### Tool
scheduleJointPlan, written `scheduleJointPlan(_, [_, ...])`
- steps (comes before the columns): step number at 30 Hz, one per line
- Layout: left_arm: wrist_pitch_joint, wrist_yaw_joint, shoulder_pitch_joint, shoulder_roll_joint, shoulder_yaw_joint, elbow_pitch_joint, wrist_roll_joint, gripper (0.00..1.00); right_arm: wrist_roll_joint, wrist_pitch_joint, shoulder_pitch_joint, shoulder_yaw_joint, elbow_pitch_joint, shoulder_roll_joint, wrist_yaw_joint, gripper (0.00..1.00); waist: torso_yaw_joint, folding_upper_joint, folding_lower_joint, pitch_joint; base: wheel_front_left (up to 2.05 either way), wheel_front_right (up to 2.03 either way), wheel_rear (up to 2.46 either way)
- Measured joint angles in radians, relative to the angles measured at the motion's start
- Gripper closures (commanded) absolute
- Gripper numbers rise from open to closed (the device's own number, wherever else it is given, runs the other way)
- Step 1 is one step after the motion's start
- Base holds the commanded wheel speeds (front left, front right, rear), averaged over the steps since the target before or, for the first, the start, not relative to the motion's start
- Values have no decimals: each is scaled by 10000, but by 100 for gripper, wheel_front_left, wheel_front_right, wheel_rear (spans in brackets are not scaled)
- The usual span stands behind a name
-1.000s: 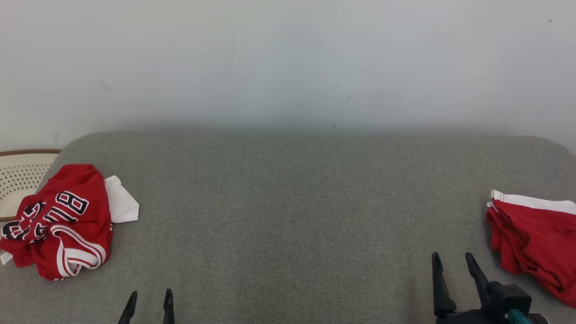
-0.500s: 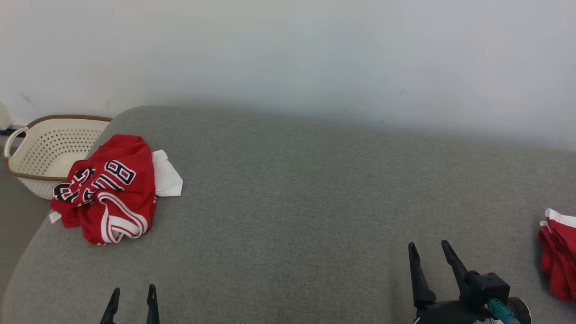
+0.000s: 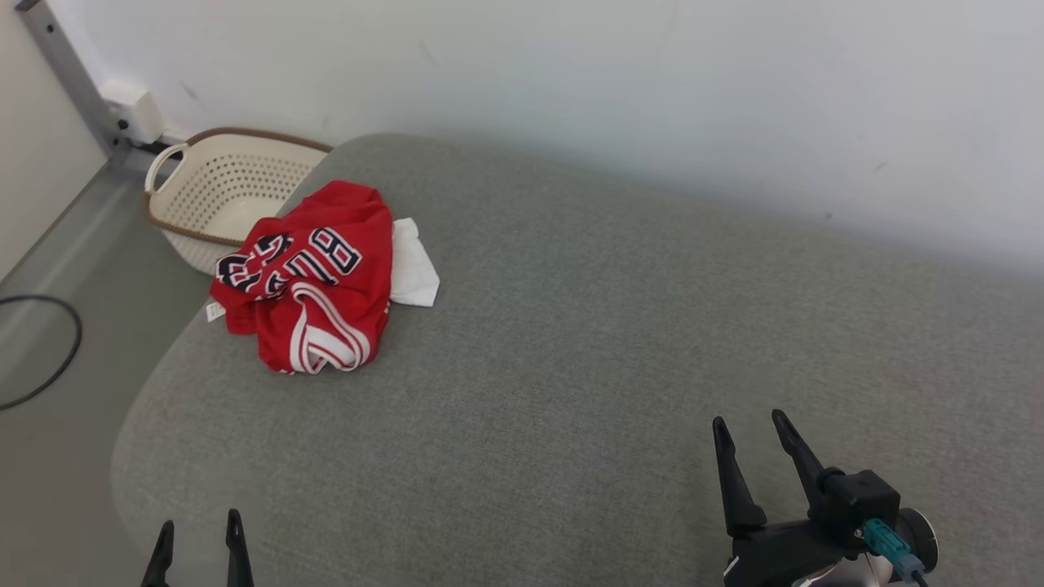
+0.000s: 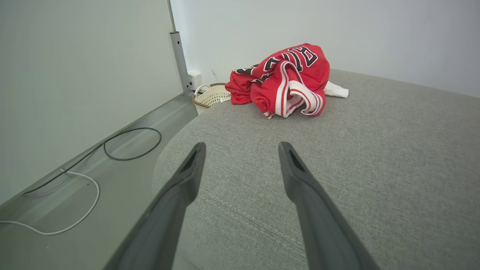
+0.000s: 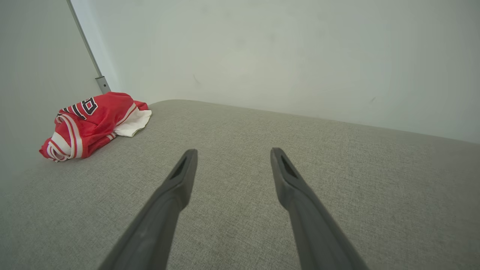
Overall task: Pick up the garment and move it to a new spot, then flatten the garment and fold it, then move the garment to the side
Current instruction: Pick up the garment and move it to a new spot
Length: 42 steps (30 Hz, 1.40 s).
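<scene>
Since the head camera has swung round to the left over the last second, the whole picture has slid. That's the camera moving, the stuff itself hasn't budged. A thin black cable loop (image 3: 77, 338) on the floor is now in shot, way off to the left of the left jaws. Those jaws sit spread apart with nothing in them, hovering at the near left edge of the grey woven-fabric cushion (image 3: 571, 367).

Ahead of them and a touch to the right is the cream perforated plastic basket with a brown rim (image 3: 214, 189), on the floor beside the cushion's far corner. The crumpled red jersey with white and red striped trim (image 3: 310, 277) lies on the cushion just in front of it, well ahead of the left jaws and far off to the left of the right jaws. A white bit of cloth (image 3: 412, 273) pokes out from its right side.

The right jaws are wide open too and holding nothing. My guess is the robot is lining up for the pick, which hasn't started.

Writing: big black letters outlined in white, upside down from the head camera. They look like "BU", and the rest is lost in folds. The small white tag (image 3: 214, 311) is too tiny to read.
</scene>
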Motion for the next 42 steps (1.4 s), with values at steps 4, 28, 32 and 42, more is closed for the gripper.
scheduleJointPlan(4, [0,-303,-193,-13,182,-19,-316,0,0,0,-140,98,-6,-96,0,0,253,0,0,296,0,0,0])
scheduleJointPlan(28, [6,-2184,-5638,1712,-128,3726,-566,0,102,0,-1478,267,-644,-1407,0,0,-1077,1,3,2908,0,0,0])
scheduleJointPlan(32, [4,-2188,-5941,1762,-203,4416,-886,0,109,0,-1569,245,-748,-1524,0,0,-1429,1,2,3202,0,0,0])
scheduleJointPlan(42, [6,-2176,-6736,2211,180,5743,-986,0,107,0,-1678,19,-936,-1649,0,0,-2093,1,2,3917,0,0,0])
